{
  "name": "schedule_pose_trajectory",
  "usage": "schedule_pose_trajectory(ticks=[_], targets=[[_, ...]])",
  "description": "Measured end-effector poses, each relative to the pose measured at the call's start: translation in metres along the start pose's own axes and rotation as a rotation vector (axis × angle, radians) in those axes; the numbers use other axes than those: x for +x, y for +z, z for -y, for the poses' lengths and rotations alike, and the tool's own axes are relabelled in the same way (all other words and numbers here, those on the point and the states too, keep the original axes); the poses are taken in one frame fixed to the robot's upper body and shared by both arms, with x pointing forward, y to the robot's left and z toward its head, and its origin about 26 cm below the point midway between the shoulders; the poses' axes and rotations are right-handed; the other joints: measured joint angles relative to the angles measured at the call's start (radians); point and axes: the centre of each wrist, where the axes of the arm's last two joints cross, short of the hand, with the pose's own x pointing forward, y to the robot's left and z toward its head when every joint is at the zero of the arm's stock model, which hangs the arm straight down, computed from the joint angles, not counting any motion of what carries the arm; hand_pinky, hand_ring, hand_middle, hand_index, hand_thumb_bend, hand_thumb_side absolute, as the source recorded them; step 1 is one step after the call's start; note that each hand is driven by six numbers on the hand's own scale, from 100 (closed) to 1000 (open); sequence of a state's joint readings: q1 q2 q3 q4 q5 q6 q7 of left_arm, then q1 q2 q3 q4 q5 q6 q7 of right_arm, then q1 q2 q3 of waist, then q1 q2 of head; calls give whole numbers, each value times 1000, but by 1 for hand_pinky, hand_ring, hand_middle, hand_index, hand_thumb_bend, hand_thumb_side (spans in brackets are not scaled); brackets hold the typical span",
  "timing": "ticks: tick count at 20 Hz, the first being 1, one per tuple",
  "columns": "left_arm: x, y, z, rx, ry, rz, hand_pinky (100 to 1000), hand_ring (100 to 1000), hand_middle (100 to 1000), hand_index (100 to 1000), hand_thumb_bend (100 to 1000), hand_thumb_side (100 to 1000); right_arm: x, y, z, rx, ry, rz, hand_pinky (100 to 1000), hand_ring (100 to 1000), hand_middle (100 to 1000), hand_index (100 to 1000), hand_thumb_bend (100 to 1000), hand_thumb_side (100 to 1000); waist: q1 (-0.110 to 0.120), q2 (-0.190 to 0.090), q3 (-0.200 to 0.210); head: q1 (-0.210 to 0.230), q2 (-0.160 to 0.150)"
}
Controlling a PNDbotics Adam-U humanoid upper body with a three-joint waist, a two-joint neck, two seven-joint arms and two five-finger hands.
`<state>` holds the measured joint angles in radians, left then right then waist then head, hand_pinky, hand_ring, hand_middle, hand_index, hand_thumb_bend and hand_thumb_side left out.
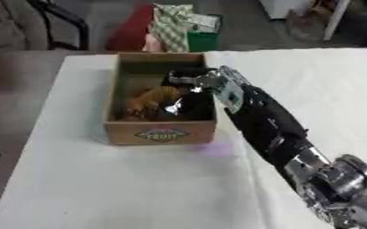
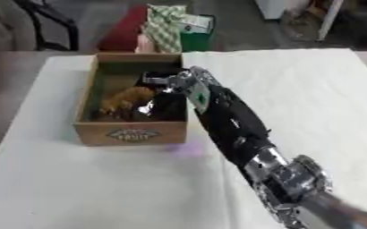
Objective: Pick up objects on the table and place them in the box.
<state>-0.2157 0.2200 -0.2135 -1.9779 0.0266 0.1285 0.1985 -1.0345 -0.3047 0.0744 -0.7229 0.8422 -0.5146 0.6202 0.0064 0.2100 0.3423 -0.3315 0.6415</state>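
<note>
A cardboard box (image 1: 161,132) with a printed label on its front stands on the white table (image 1: 116,188). Inside lie an orange-brown object (image 1: 150,100) and a black shiny object (image 1: 188,107) with a silver glint. My right arm comes in from the lower right and crosses the box's right wall. My right hand (image 1: 188,78) is down in the box's far right part, at the black object, with its fingers stretched out to the left. My left hand shows in neither view.
A faint purple patch (image 1: 215,149) marks the cloth just in front of the box's right corner. Beyond the far table edge stand a red bag (image 2: 125,31), a green checked bag (image 2: 164,29) and a dark chair (image 1: 61,22). The table's left edge runs near the box.
</note>
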Motion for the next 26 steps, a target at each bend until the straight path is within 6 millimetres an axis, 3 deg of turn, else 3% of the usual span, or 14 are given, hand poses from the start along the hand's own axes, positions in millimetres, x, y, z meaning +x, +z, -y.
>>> schedule_pose_trajectory(ticks=[4, 7, 12, 18, 26], targets=[[0, 0, 0, 0, 0, 0, 587, 812, 624, 789, 100, 682, 1, 0, 1, 43, 12, -23, 769, 831, 781, 851, 100, 778, 0, 0, -2, -1, 0], [0, 0, 0, 0, 0, 0, 587, 812, 624, 789, 100, 682, 2, -1, 3, 72, 31, -47, 827, 886, 857, 897, 100, 852, 0, 0, -3, -2, 0], [0, 0, 0, 0, 0, 0, 587, 812, 624, 790, 100, 682, 2, 3, 8, 96, 56, -82, 860, 917, 895, 918, 100, 927, 0, 0, -8, -1, 0], [0, 0, 0, 1, -1, -1, 587, 812, 624, 790, 100, 683, -4, 19, 21, 69, 69, -108, 878, 930, 907, 931, 100, 907, -3, 0, -17, 7, 0], [-1, 1, -1, 4, -4, -4, 588, 813, 625, 790, 100, 685, -10, 60, 56, -71, 53, -73, 877, 929, 898, 930, 100, 768, -10, -1, -42, 30, 0]])
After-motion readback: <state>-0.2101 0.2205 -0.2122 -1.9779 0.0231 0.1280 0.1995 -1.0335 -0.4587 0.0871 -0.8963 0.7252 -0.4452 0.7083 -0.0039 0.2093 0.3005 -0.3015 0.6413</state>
